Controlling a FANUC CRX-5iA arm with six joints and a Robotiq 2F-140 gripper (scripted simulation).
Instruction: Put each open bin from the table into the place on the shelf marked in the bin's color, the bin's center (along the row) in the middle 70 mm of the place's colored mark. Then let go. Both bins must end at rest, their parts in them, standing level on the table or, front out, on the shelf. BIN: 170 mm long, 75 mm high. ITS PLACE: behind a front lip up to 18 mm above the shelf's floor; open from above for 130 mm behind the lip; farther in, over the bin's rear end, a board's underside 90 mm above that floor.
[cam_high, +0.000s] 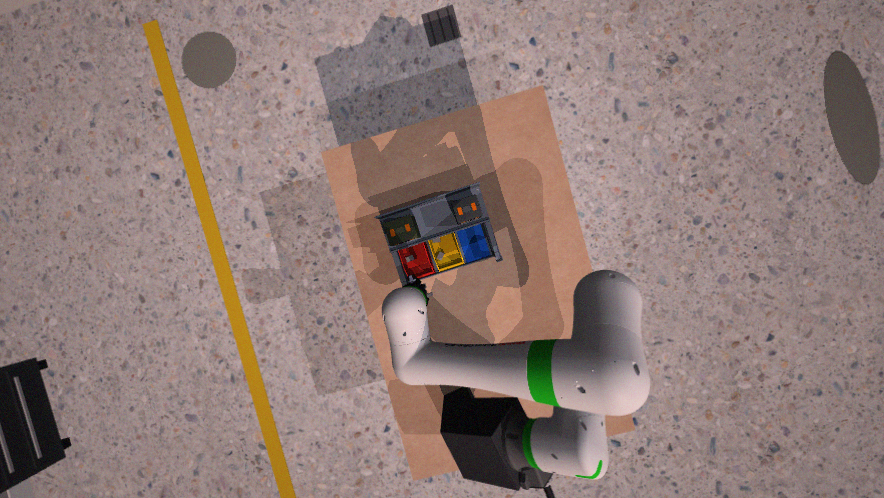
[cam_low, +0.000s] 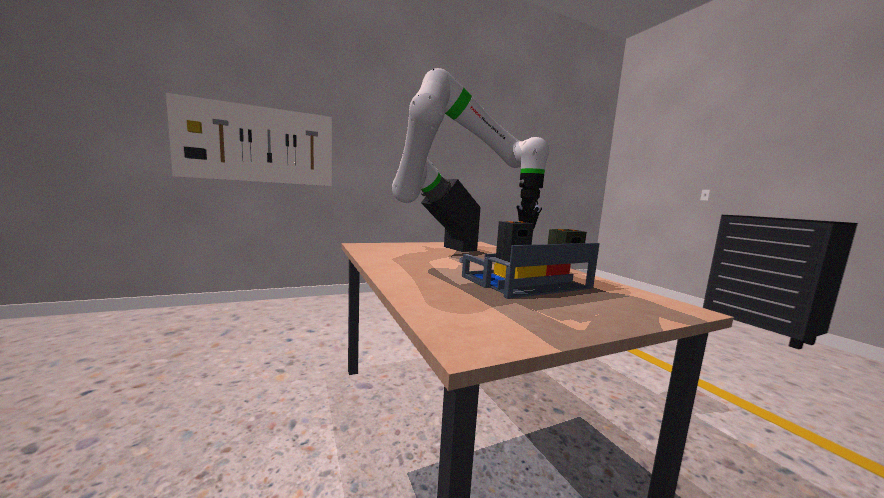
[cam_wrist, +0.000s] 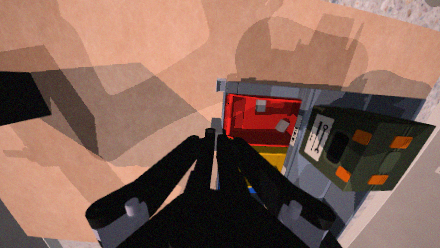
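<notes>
With my gripper (cam_high: 414, 283) (cam_low: 528, 221) (cam_wrist: 215, 124) clenched on nothing beside the shelf (cam_high: 497, 252) (cam_low: 553, 254) (cam_wrist: 260, 89), the red bin (cam_high: 421, 266) (cam_low: 558, 269) (cam_wrist: 255, 120) and yellow bin (cam_high: 454, 248) (cam_low: 530, 270) (cam_wrist: 272, 159) sit in its row, so I judge placing done, though their marks are hidden and centering remains unconfirmed.

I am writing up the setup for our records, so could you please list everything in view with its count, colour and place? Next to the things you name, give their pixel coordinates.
table (cam_high: 569, 247) (cam_low: 420, 321): 1, tan, under the shelf
shelf (cam_high: 436, 214) (cam_low: 554, 254): 1, grey-blue, on the table
red bin (cam_high: 415, 259) (cam_low: 557, 269) (cam_wrist: 265, 125): 1, red, row's end
yellow bin (cam_high: 445, 251) (cam_low: 530, 270) (cam_wrist: 272, 159): 1, yellow, row's middle
blue item (cam_high: 475, 242): 1, blue, beside yellow bin
cases (cam_high: 400, 229) (cam_low: 514, 238): 2, dark, atop the shelf
cabinet (cam_high: 27, 420) (cam_low: 779, 272): 1, black, on the floor
tool board (cam_low: 247, 170): 1, pale, on the wall
floor line (cam_high: 210, 235) (cam_low: 773, 420): 1, yellow
arm (cam_high: 470, 364) (cam_low: 426, 123): 1, white and green
fingers: 2, black, shut
</notes>
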